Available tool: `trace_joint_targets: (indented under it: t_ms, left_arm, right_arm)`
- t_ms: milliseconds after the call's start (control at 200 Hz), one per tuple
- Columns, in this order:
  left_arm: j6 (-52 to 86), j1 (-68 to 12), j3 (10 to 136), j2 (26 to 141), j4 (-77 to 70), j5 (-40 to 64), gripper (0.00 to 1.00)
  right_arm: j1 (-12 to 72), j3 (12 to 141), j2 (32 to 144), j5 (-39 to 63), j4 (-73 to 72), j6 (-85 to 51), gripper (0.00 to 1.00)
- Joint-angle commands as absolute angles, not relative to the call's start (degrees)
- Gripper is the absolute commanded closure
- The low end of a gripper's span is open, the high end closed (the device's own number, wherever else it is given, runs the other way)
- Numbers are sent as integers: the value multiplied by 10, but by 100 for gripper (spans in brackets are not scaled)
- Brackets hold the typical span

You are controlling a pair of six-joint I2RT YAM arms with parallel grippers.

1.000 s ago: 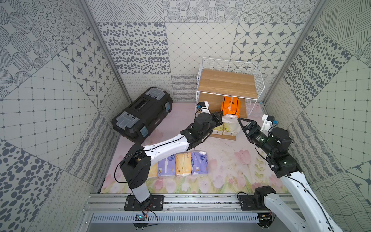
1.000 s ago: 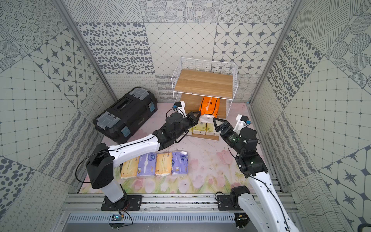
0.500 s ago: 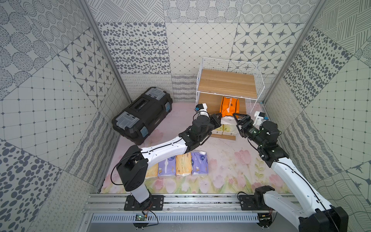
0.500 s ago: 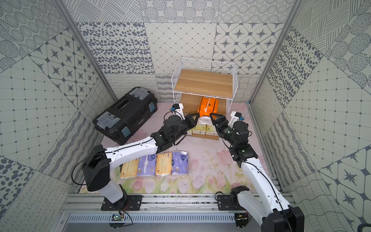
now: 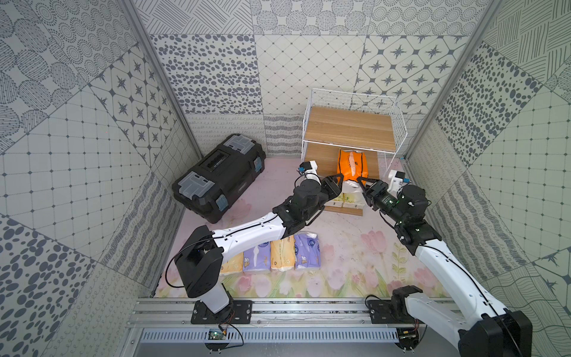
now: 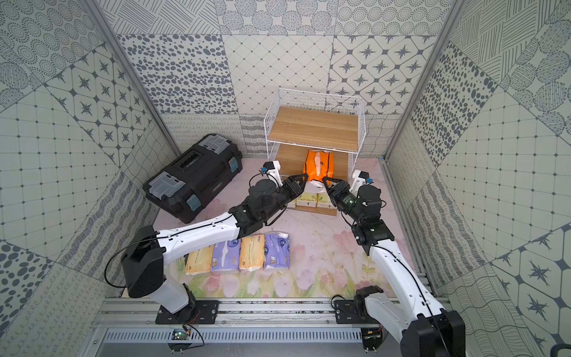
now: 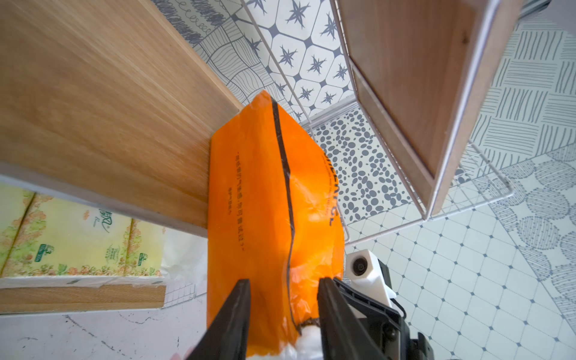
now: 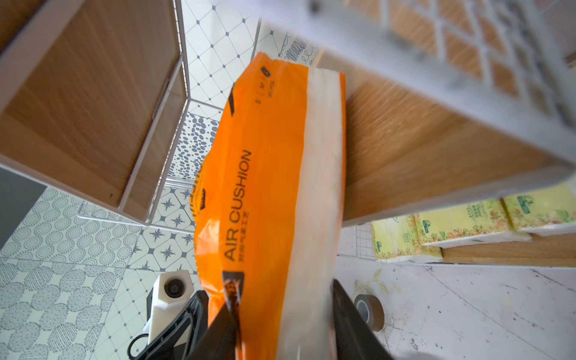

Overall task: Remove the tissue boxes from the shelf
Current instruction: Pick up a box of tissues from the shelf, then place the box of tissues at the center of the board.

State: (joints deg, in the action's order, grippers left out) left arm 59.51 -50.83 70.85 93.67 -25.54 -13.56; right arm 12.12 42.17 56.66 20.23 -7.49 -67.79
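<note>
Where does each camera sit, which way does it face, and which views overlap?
Top views: high above the robot's base, looking down at the shelf, toolbox and floor; left arm and right arm show.
Left wrist: on the left arm, looking past the left gripper at the orange pack; its fingers show.
Right wrist: on the right arm, looking past the right gripper at that pack; its fingers show.
Shared: both wrist views hold the pack, shelf, yellow-green packs, each other's camera.
</note>
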Motion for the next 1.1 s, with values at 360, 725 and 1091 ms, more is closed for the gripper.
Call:
trace_joint_targets:
  t_ms: [360,725,1091]
  left_arm:
    - [601,-510,565,763,-248,-129,24]
    - [612,-508,444,614,-156,-212,24]
    - [692,-504,379,582,-93,-283,26]
  right_arm:
    - [117,391,448,284,-22,-624,75]
    - [118,360,322,385,176,-553,78]
    - [118,253,286,398,292,-510,79]
